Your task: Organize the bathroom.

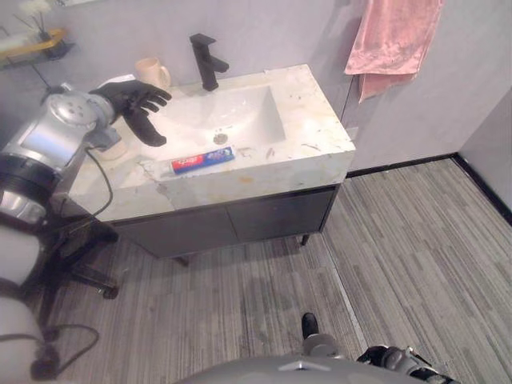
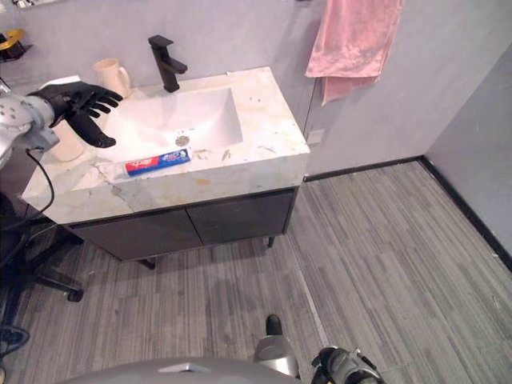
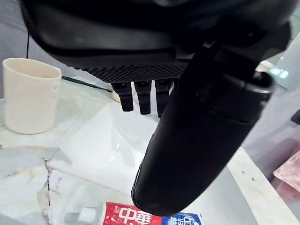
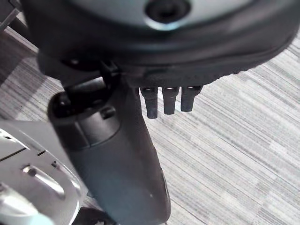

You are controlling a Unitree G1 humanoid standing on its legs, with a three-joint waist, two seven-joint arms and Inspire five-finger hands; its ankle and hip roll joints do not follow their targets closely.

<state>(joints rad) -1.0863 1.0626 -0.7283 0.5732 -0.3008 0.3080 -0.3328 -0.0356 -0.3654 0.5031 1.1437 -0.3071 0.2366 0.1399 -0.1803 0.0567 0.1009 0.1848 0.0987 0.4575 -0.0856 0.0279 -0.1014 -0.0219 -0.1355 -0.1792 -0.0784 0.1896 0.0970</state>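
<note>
Left eye view: toothpaste tube (image 1: 203, 160) lies flat on the counter's (image 1: 320, 136) front edge, centre-left of frame. Left hand (image 1: 136, 104) hovers above-left, fingers spread, empty. Tube likely light, soft, slippery; best pinched across the middle.

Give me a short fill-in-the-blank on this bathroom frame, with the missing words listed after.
1. The toothpaste tube lies on the counter's front edge, just in front of the ____.
2. The left hand hovers with its fingers ____.
3. The towel hanging on the wall is ____.
4. The faucet is ____ in colour.

Missing words: basin; open; pink; black
</note>
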